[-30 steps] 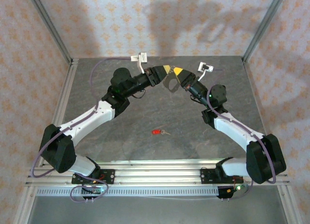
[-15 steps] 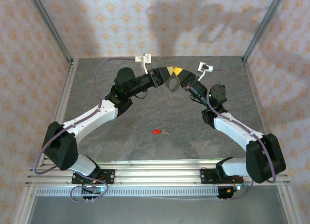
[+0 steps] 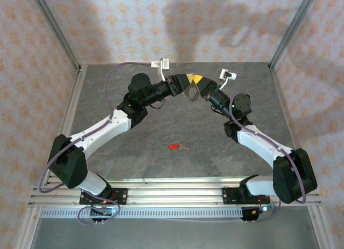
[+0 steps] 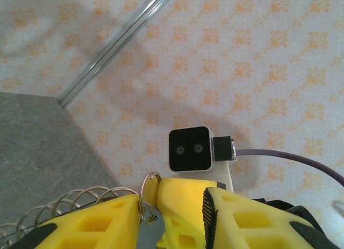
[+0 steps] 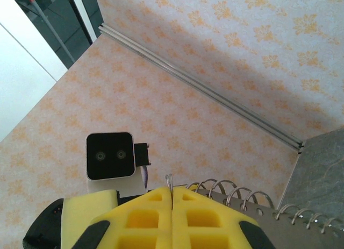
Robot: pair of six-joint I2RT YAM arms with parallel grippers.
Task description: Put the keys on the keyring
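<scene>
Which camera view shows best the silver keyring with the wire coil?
The right wrist view: the silver keyring is close, its coil loops distinct beside the right arm's yellow fingers. The left wrist view cuts the coil at the frame edge. The top external view gives a small grey shape.

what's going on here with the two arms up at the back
Both arms meet over the far middle of the table, working on the keyring. The right end effector is shut on the keyring's thin wire ring. The left end effector has its jaws apart on either side of that spot, and it is hard to tell whether it grips anything. The red key lies on the table nearer the bases, not yet on the keyring.
</scene>
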